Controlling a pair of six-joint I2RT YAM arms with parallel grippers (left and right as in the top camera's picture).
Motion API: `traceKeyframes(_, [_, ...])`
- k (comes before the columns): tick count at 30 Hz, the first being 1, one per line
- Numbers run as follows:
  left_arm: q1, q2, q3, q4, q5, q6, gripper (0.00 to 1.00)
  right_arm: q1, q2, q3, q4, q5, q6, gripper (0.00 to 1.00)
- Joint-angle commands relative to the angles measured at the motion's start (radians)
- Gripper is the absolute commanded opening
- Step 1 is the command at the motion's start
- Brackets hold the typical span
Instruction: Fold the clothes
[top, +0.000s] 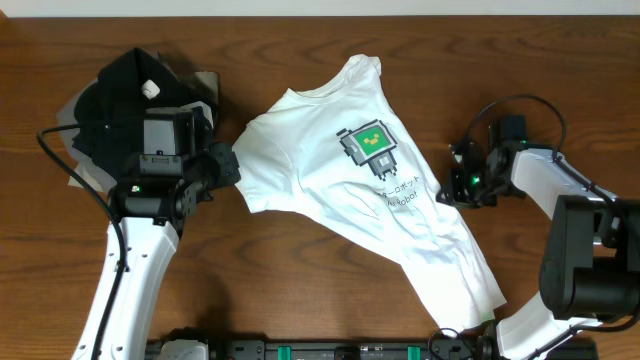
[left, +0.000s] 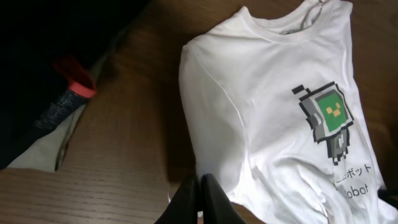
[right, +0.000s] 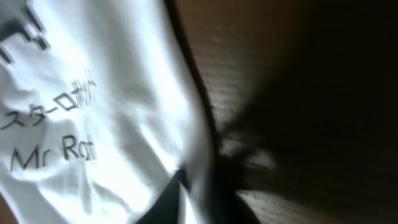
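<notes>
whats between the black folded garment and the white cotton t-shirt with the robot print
In the overhead view, the left gripper and its black wrist, plus bare brown wooden table.

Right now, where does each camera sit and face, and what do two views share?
Overhead: above the table, straight down on the white T-shirt; left claw, right claw show.
Left wrist: left arm, facing collar and robot print; left claw below.
Right wrist: right arm, close on the lettering; right claw below.
All share the lettering.

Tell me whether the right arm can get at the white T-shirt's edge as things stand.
Likely yes: the right fingers sit at the T-shirt edge beside the grey lettering, apparently shut on the fabric; nothing lies between.
</notes>
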Motion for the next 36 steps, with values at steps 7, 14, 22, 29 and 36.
traceKeyframes(7, [0.004, -0.002, 0.011, 0.002, -0.027, 0.018, 0.06, -0.043, -0.026, 0.126, 0.13, 0.293, 0.054, 0.01])
traceKeyframes(14, [0.004, -0.002, 0.011, 0.002, -0.03, 0.017, 0.06, -0.106, -0.025, 0.308, 0.323, 0.369, 0.042, 0.01])
traceKeyframes(22, [0.004, -0.002, 0.011, 0.001, -0.029, 0.017, 0.06, -0.147, -0.025, 0.322, 0.359, 0.301, 0.163, 0.75])
traceKeyframes(29, [0.004, -0.002, 0.011, 0.002, -0.029, 0.017, 0.06, -0.146, -0.025, 0.315, -0.035, 0.229, 0.195, 0.74])
traceKeyframes(36, [0.004, -0.002, 0.011, 0.003, -0.029, 0.017, 0.06, -0.128, -0.025, 0.202, -0.203, 0.189, 0.31, 0.65])
